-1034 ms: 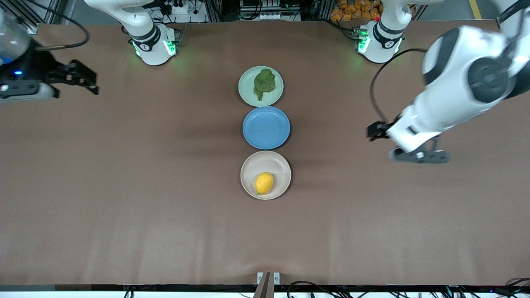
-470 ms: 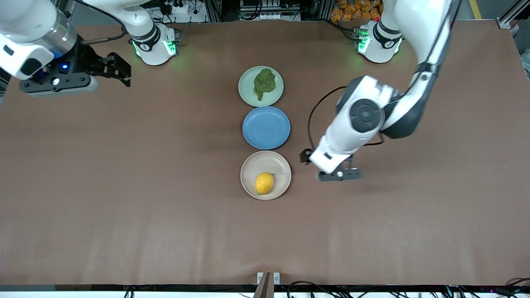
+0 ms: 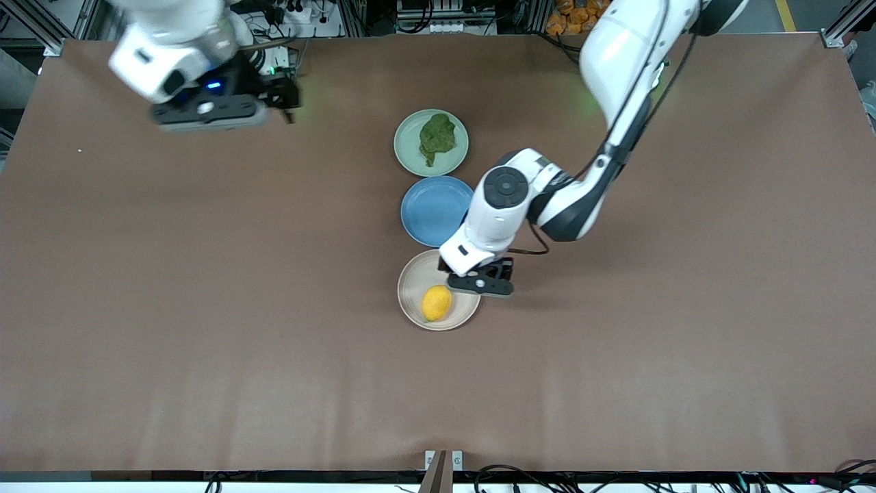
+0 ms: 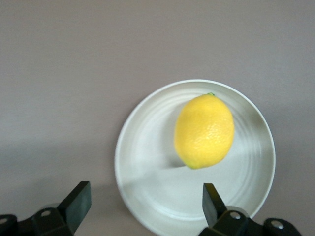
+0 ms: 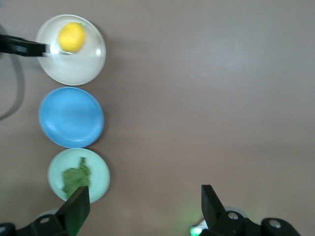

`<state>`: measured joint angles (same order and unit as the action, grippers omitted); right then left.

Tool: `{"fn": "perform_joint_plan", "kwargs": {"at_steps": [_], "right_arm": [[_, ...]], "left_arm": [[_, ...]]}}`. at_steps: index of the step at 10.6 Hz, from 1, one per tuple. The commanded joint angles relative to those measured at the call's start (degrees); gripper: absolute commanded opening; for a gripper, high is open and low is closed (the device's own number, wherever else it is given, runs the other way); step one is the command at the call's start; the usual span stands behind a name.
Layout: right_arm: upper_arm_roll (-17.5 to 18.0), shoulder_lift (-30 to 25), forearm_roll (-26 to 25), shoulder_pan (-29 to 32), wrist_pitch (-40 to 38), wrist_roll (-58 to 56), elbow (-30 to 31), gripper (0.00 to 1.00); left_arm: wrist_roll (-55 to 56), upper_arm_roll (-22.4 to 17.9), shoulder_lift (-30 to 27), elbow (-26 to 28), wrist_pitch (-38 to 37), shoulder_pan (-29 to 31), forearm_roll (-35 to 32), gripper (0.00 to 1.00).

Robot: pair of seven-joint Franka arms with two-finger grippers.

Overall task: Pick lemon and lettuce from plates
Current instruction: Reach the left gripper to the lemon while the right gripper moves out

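The yellow lemon (image 3: pixel 436 302) lies on the beige-cream plate (image 3: pixel 419 277), the plate nearest the front camera. The dark green lettuce (image 3: pixel 436 139) lies on the mint plate (image 3: pixel 410 154), nearest the robots' bases. My left gripper (image 3: pixel 473 281) is open and empty over the beige plate's edge toward the left arm's end. In the left wrist view the lemon (image 4: pixel 204 131) and the plate (image 4: pixel 147 167) sit just ahead of the open left gripper (image 4: pixel 146 196). My right gripper (image 3: pixel 286 104) is open and empty, high up near its base. The right wrist view shows the lettuce (image 5: pixel 75 178) beside one of the right gripper's (image 5: pixel 145 201) fingers.
A blue plate (image 3: pixel 438 211) with nothing on it lies between the two other plates, partly under the left arm's wrist. The right wrist view shows all three plates in a row, with the blue plate (image 5: pixel 71 117) in the middle. The table is brown.
My left arm swung in from the left arm's end of the table to the beige plate's edge. My right gripper moved from the table's end toward its base and the mint plate.
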<state>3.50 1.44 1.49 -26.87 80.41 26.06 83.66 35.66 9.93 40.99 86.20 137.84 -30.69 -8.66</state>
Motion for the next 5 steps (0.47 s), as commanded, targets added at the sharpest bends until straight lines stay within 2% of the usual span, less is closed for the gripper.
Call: {"fn": "perform_joint_plan", "kwargs": {"at_steps": [1,2,4,5], "right_arm": [[4.0,-1.3,1.1,-4.3,4.5,10.5,3.6,1.0],[7.9,-1.3,1.1,-4.4,5.8,14.6,5.1,1.0],[12.5,-1.2,1.1,-8.7,13.8,23.5,11.8,1.0],[16.9,-1.2,1.1,-8.5,18.0,26.6,15.8,1.0]], "left_arm": [[2.8,-3.3,4.6,-1.7,9.8,-3.2,-1.8,1.0],[3.4,-3.3,5.8,-1.6,12.5,-3.4,-1.8,1.0],[4.2,-3.3,7.3,-1.6,15.2,-3.9,-1.8,1.0],[4.2,-3.3,7.9,-1.7,15.6,-4.9,-1.8,1.0]]}}
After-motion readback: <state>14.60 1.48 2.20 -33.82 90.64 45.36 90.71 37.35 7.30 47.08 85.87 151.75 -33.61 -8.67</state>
